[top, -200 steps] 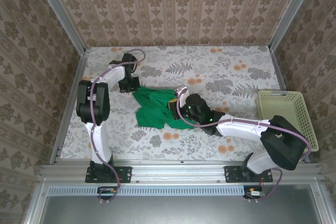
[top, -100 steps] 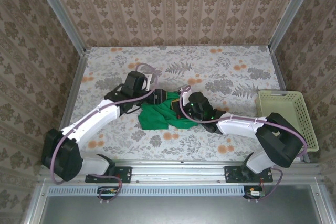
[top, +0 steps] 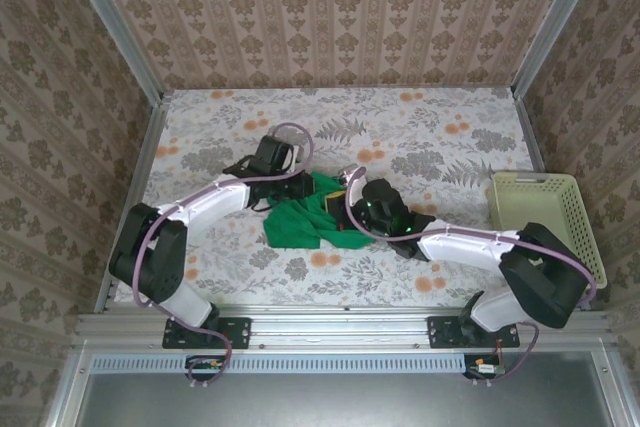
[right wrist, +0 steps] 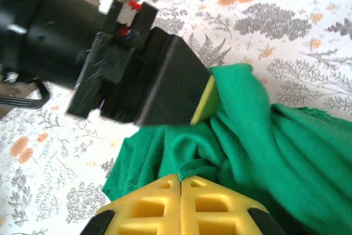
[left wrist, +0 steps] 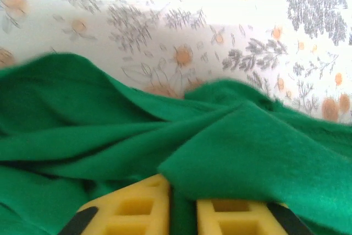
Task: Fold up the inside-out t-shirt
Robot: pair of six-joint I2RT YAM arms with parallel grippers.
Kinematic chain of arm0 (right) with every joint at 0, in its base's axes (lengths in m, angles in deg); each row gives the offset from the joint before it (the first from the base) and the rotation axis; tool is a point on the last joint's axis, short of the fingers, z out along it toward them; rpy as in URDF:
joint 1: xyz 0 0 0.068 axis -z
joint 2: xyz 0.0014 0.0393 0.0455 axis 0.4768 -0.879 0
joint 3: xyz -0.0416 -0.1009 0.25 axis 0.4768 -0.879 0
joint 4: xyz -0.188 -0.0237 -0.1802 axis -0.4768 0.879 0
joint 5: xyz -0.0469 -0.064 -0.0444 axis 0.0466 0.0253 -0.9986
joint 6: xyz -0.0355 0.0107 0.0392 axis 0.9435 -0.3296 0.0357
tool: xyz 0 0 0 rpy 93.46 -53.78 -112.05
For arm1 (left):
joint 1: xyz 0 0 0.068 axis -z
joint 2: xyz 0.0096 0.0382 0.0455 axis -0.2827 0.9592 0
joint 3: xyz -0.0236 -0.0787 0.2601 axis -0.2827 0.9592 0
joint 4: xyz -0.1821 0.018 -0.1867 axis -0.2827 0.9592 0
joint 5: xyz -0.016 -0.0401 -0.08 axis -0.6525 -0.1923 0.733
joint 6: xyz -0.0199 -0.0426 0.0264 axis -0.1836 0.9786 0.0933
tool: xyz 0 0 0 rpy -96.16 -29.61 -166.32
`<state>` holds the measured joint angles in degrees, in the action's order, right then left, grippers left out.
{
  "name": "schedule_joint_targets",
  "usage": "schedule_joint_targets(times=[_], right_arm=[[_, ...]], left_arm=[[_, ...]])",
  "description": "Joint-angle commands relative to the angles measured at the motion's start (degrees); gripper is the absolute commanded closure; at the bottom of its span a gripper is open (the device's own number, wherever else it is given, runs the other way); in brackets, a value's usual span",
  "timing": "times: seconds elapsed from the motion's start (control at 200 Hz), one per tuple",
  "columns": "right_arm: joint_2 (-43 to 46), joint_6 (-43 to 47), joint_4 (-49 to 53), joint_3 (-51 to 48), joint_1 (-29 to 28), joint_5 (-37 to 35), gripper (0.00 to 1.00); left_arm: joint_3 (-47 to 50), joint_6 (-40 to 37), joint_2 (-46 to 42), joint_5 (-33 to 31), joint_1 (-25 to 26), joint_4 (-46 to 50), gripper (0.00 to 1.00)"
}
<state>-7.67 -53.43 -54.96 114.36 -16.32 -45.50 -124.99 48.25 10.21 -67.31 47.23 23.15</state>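
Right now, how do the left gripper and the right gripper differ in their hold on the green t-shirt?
The left gripper has a thin slit between its jaws with a fold of the t-shirt in it; the right gripper is shut flush, cloth at its tips, a pinch unclear. The left gripper meets the t-shirt near the middle of its upper edge, the right gripper close by on the right. Both have yellow fingers.
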Motion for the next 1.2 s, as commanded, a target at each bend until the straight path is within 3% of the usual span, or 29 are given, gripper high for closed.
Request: schedule_joint_targets(times=[0.0,0.03,0.215,0.455,0.645,0.795,0.96,1.195], right_arm=[[5.6,1.1,0.0,-0.6,-0.3,0.0,1.0],[6.7,1.1,0.3,-0.6,-0.3,0.0,1.0],[11.5,1.9,1.8,-1.1,-0.1,-1.8,1.0],[15.7,1.4,2.5,-7.1,3.9,-4.0,1.0],[20.1,-1.1,4.5,-11.1,7.1,-6.7,1.0],[26.6,-1.8,8.6,-10.9,11.6,-8.0,1.0],[32.3,-2.4,11.1,-9.7,17.6,-2.4,1.0],[26.5,-5.6,9.4,-13.5,18.1,-3.9,1.0]], left_arm=[[-4.9,0.0,2.9,-2.8,-3.0,5.0,0.94],[-6.1,-0.5,4.2,-2.8,-3.4,6.8,1.0],[-7.3,-1.5,4.3,-5.3,-4.4,9.8,1.0],[-1.2,0.1,-3.6,-3.4,-17.0,10.7,1.0],[1.9,0.8,-5.1,-3.0,-21.5,11.2,1.0],[2.0,2.8,-6.0,1.9,-25.6,9.1,1.0],[-0.3,4.1,-10.9,0.4,-27.9,10.2,1.0],[-0.4,2.5,-8.7,-2.5,-26.6,14.2,1.0]])
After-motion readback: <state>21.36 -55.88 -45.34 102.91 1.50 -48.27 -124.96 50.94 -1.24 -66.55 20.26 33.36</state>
